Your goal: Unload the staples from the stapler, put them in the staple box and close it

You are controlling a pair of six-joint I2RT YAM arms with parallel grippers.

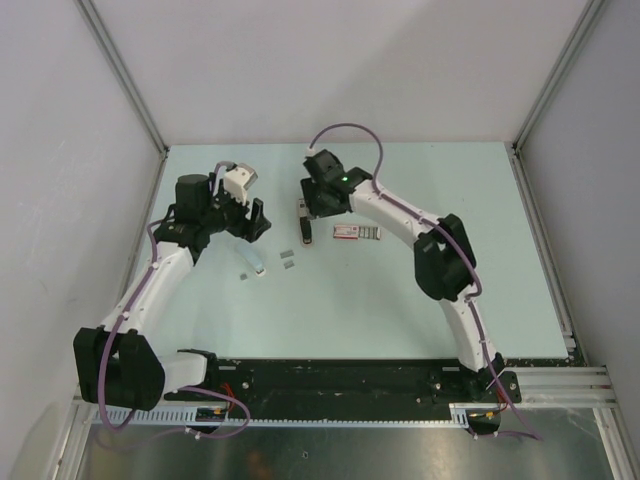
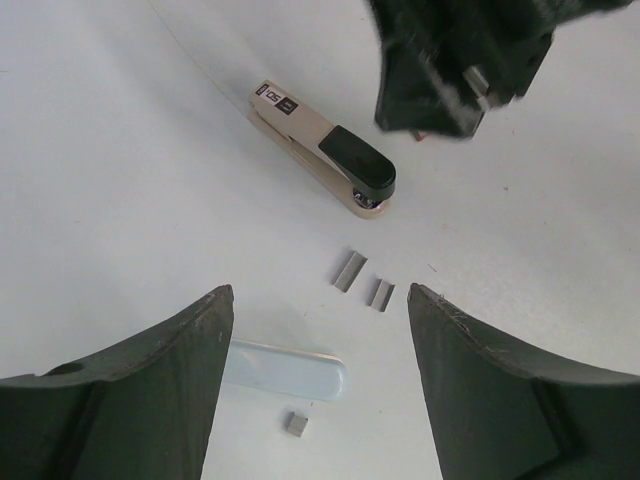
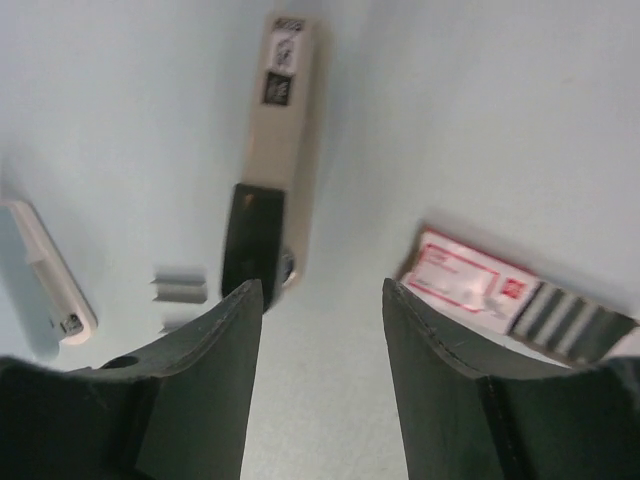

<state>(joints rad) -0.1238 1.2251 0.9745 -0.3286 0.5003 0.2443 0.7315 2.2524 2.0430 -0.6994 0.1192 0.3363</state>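
On the table [image 3: 420,130], stapler [image 3: 278,150] lies before right hand [image 3: 322,300].

The stapler [image 2: 320,160] is beige with a black thumb pad and small black-and-white labels. The staples [image 2: 349,270] are grey. The packet [image 3: 470,285] is red and white, grey-striped toward 4 o'clock. The counter [image 1: 400,300] is pale mint.

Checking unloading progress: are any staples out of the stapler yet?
Out: three short staple strips lie on the table. Whether more remain inside cannot be told.
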